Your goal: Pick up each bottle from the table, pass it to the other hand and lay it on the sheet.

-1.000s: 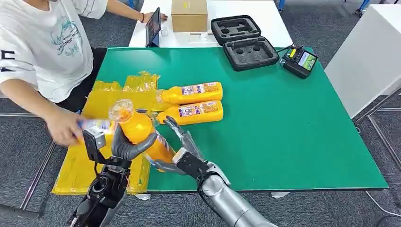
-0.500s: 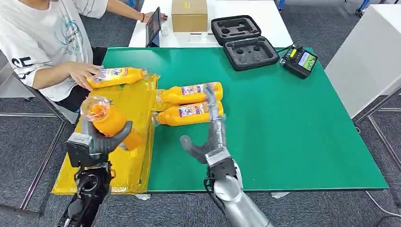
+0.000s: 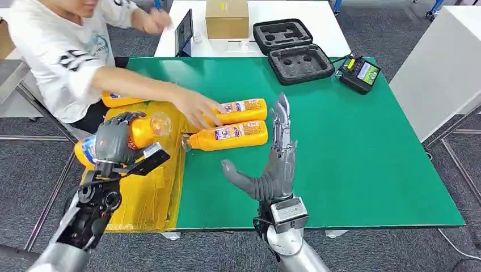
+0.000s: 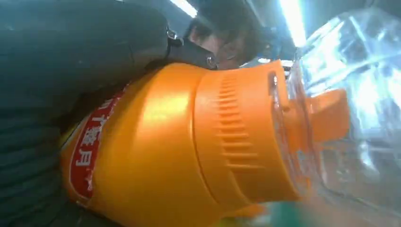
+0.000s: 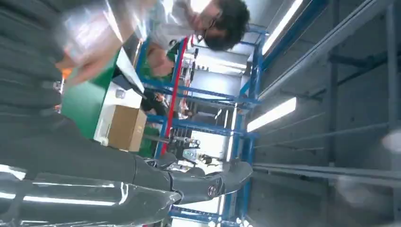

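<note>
My left hand grips an orange bottle with a clear cap, held sideways over the yellow sheet at the table's left. The left wrist view shows that bottle close up against the hand. My right hand stands open and upright over the green table, just right of two orange bottles lying side by side: the nearer bottle and the farther bottle. In the right wrist view the right hand holds nothing, its fingers stretched out. A person's hand rests on the farther bottle's neck.
A person in a white shirt leans over the table's left side; another orange bottle lies under their arm. A black foam case, a cardboard box, a tablet and a controller sit at the back.
My left hand turned the bottle sideways and lowered it nearer the sheet's far part. My right hand rose upright and shifted right. The person's arm reached across to the farther bottle.
</note>
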### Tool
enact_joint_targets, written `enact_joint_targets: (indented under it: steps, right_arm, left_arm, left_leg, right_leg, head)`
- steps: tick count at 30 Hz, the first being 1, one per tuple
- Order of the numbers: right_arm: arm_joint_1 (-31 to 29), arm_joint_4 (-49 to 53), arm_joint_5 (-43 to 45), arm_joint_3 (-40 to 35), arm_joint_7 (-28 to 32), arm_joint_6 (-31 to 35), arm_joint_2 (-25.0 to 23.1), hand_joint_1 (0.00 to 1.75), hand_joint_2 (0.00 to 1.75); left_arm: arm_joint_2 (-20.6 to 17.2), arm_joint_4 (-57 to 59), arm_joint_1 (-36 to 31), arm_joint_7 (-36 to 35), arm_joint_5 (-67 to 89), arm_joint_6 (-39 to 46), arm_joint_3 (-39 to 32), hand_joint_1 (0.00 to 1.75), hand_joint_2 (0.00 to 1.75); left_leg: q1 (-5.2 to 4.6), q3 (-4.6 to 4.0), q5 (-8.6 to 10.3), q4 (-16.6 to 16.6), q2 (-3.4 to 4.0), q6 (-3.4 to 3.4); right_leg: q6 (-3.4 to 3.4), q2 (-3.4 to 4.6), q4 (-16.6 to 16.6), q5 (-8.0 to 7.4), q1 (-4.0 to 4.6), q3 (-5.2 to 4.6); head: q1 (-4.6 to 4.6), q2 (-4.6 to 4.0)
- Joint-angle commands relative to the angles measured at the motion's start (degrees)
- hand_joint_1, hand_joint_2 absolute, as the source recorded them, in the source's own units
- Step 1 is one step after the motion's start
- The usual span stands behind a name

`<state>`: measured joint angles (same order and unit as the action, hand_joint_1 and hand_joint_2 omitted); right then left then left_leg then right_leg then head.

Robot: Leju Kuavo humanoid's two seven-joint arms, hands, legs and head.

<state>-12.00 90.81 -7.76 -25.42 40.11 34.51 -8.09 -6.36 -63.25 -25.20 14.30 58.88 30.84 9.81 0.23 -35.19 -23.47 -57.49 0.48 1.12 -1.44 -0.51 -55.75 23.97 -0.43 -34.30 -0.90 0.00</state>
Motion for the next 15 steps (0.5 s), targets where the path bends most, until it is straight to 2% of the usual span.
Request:
enact_joint_targets:
  steps: [1, 6, 11, 15]
  right_arm:
    - [-0.4, 0.5, 0.2, -1.0, -0.1, -0.5, 1.2, 0.00, 1.75]
    - [-0.9, -1.6, -0.2, -1.3, -0.1, -4.3, 0.2, 0.00, 1.75]
    - [-1.8, -3.5, -1.6, -1.9, -0.1, -5.3, -0.4, 0.00, 1.75]
    - [-2.2, -4.1, -1.7, -1.4, -0.1, -5.4, -0.7, 0.00, 1.75]
  left_arm:
    - [-2.0, 14.5, -7.6, -1.2, 1.3, -0.8, 2.4, 1.75, 1.75]
    - [-0.7, 24.9, -12.6, -3.3, 7.9, -5.2, 4.6, 1.75, 1.75]
    - [0.6, 34.5, -16.6, -5.1, 8.6, -17.1, 5.4, 1.75, 1.75]
    - [0.8, 36.3, -17.7, -4.2, 6.9, -19.5, 4.3, 1.75, 1.75]
  left_leg:
    - [0.02, 0.10, -0.04, 0.0, -0.03, -0.03]
    - [0.05, 0.19, -0.08, 0.0, -0.17, -0.06]
    - [0.03, 0.08, -0.01, 0.0, -0.11, -0.04]
    - [0.05, 0.12, -0.06, 0.0, -0.11, -0.06]
  right_leg:
    - [0.02, 0.00, 0.0, 0.05, 0.01, 0.10]
    - [0.03, -0.11, 0.0, 0.12, 0.05, 0.28]
    - [0.03, -0.07, 0.0, 0.03, 0.02, 0.14]
    - [0.03, -0.04, 0.0, 0.05, 0.06, 0.19]
  head:
    - [-0.02, 0.00]
    - [0.00, 0.00]
    - [0.02, 0.00]
    - [0.00, 0.00]
